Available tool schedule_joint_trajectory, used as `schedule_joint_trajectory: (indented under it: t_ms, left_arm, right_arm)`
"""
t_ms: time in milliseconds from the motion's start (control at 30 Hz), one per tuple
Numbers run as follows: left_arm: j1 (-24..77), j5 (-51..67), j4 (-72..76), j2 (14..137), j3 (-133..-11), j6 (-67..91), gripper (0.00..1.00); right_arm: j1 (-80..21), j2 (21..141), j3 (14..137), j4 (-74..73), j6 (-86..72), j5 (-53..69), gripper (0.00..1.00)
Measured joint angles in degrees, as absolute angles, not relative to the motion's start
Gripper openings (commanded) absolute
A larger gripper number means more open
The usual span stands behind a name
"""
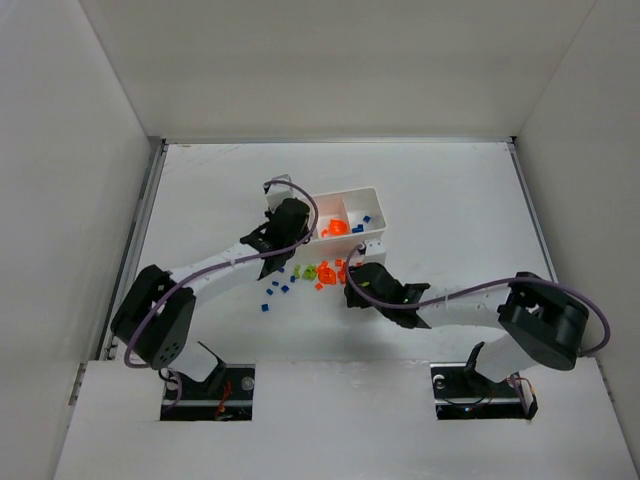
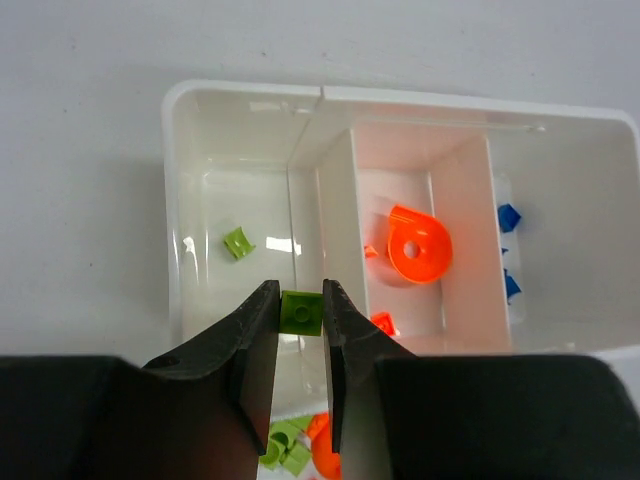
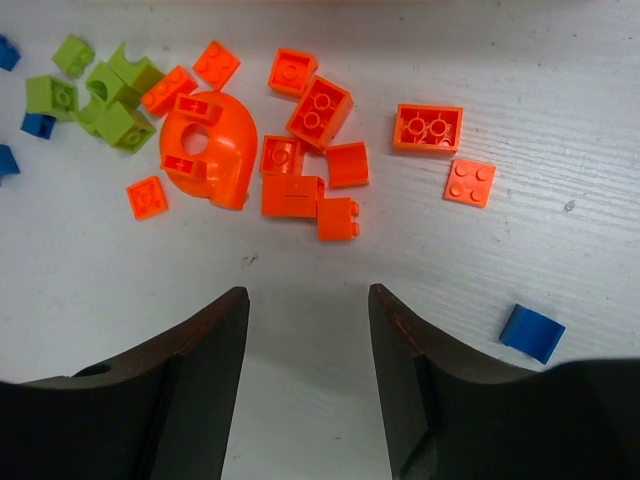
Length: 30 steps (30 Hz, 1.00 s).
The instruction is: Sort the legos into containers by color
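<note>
Left wrist view: the white tray has three boxes. The left gripper pinches a green lego over the tray. The right gripper is spread wide above loose orange legos on the table.

so left arm and right arm both reach forward and bend in toward each other, left black fingers pinched on a tiny lime green plastic brick, right black fingers spread wide apart
</note>
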State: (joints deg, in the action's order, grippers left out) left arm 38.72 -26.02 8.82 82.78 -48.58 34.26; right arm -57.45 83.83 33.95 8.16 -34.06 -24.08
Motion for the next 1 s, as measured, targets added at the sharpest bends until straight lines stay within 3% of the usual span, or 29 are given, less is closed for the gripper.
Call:
schedule_joint_trajectory:
  t_ms: [333, 500, 733, 900, 1000]
  left_arm:
    - [36.82, -25.71, 9.32, 90.76, -52.12, 30.94, 0.38]
    - [37.65, -25.61, 9.72, 87.07, -50.87, 30.44, 0.36]
    - [42.68, -25.69, 10.28, 72.01, -39.40, 31.55, 0.33]
    - [48.31, -25.56, 8.86, 68.55, -33.39, 34.13, 0.33]
    - [50.83, -25.61, 7.73, 68.55, -30.98, 35.92, 0.33]
  right_arm:
    - [-56.99, 86.72, 36.07, 7.90, -33.01, -24.77, 0.51]
    - [-55.92, 88.36, 36.95, 7.86, -32.73, -25.32, 0.47]
    - [-54.39, 90.52, 37.93, 8.14, -32.53, -26.17, 0.40]
    - [-54.33, 92.05, 38.98, 8.67, -32.23, -27.09, 0.21]
    - [-54.35, 91.96, 38.96, 8.93, -32.40, -27.31, 0.16]
